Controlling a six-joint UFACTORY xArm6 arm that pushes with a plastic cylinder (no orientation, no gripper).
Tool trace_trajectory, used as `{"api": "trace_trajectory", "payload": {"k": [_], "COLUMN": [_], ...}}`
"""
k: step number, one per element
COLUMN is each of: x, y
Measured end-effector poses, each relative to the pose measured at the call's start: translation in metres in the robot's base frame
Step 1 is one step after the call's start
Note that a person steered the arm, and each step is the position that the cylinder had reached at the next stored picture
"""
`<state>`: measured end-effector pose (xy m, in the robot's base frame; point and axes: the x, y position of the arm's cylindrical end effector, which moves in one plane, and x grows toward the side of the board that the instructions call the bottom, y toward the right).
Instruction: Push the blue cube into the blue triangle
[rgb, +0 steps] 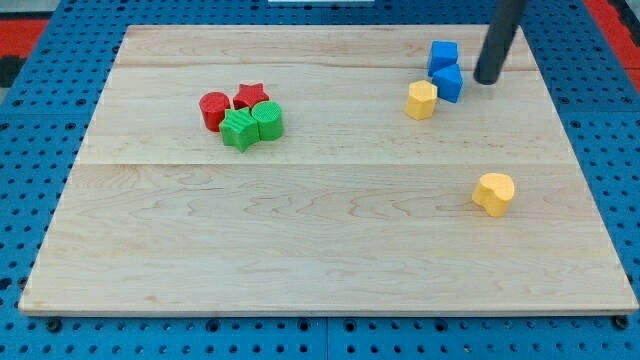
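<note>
One rod upright, my tip (487, 79) just right of blue cube (448, 83).

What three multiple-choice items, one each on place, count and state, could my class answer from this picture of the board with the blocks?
1. Where is my tip?
A. the view's right of the two blue blocks
B. beside the green blocks
C. the view's bottom edge

2. How many yellow blocks lie on the board?
A. one
B. two
C. four

3. The two blue blocks are:
A. far apart
B. stacked
C. side by side, close together

Answers: 1 A, the rod ends just right of the lower blue block. 2 B, one yellow block near it, another yellow block lower. 3 C, the upper blue block meets the lower.
</note>
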<state>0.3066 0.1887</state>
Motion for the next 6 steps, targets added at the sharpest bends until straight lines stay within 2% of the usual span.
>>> {"api": "trace_trajectory", "payload": {"k": [1,2,3,4,5,6], "x": [0.009,0.002,-0.047,-0.067,-0.049,-0.051], "y": [-0.046,0.026,0.059,-0.012,-0.061,-0.047]}}
